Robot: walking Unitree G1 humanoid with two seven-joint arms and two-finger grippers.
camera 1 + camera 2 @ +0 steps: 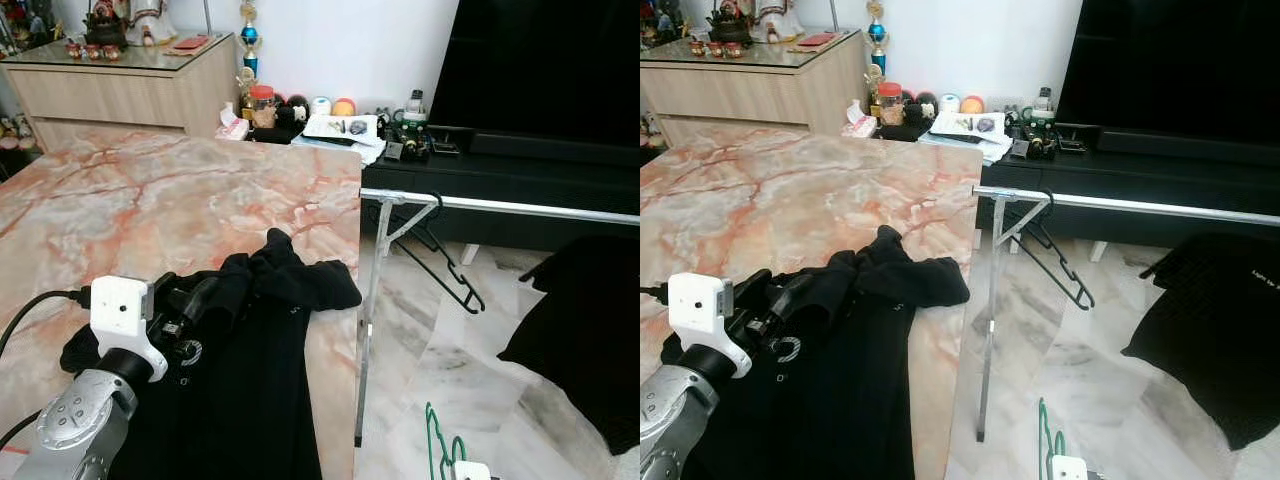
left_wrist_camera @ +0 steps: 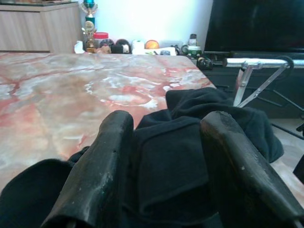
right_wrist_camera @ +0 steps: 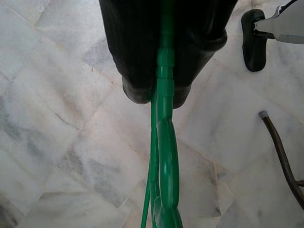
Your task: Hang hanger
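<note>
The right gripper point(image 3: 161, 90) clamps the green hanger point(image 1: 437, 440) at lower right (ready for the rail point(image 1: 520, 208)); the left gripper point(image 2: 166, 156) rests released on the black shirt point(image 1: 240, 370).

green hanger point(image 1: 440, 445): cut by frame edge | shelf clutter point(image 1: 330, 112): too small

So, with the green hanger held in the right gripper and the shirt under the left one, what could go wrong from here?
1. The right gripper pinches the thin green hanger on its narrow edge; it may twist or slip.
2. The black hanger already hangs at the end of the rail; the green one could knock it off.
3. The left gripper is open over the black shirt, which lies at the table's edge and might be dragged off.
</note>
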